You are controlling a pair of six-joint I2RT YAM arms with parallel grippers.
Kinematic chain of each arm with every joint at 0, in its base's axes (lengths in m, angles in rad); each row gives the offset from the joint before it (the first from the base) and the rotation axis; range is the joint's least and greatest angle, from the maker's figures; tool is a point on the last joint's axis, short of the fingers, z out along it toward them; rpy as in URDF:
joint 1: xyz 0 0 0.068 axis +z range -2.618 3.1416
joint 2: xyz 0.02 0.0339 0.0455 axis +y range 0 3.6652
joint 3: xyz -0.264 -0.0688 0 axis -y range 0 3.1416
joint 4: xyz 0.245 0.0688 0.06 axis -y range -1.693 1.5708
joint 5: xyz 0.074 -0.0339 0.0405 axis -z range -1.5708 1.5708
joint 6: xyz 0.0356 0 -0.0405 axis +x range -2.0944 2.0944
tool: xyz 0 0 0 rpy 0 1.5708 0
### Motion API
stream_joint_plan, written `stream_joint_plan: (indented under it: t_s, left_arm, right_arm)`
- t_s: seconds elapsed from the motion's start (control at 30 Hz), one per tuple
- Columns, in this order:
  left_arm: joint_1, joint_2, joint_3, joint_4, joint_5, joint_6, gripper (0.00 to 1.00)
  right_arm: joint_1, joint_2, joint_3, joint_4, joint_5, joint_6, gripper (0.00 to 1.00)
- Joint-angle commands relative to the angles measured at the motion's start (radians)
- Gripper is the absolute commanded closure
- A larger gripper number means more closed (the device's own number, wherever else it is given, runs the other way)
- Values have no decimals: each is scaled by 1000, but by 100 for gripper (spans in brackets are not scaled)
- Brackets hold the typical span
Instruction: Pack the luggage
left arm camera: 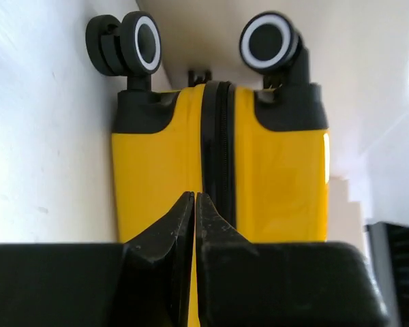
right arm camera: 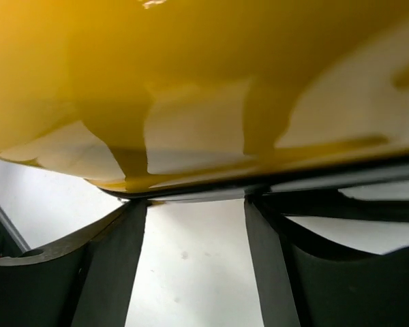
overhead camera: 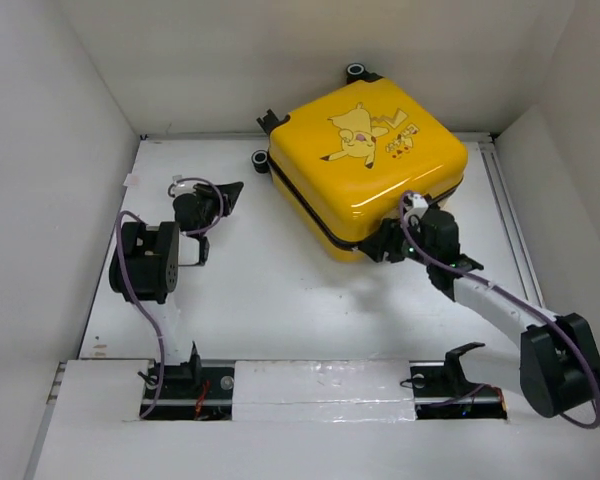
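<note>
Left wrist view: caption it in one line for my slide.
Shut left tool aimed at the zipper seam of the closed yellow luggage, two black wheels at its far end.

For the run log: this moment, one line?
luggage: lid down | left gripper: jaws shut, empty | right gripper: jaws open at luggage edge

Small lettering (overhead camera: 401,140) on the luggage (overhead camera: 368,165) lid (beside the cartoon (overhead camera: 355,130)), too blurred to read

In the right wrist view the luggage (right arm camera: 191,68) is blurred and cut off at the frame's upper edge.
</note>
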Motion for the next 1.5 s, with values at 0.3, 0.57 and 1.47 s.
stream_joint_plan:
  t_s: [0.3, 0.57, 1.47]
  left_arm:
    - [-82, -93, 376, -374, -67, 315, 10]
    - [-82, 226, 894, -663, 85, 277, 1]
    - [-180, 446, 1054, -442, 96, -223, 6]
  right_arm:
    - [39, -302, -191, 60, 193, -36, 32]
    - [171, -459, -248, -63, 289, -5, 28]
    - [210, -378, -259, -46, 314, -23, 25]
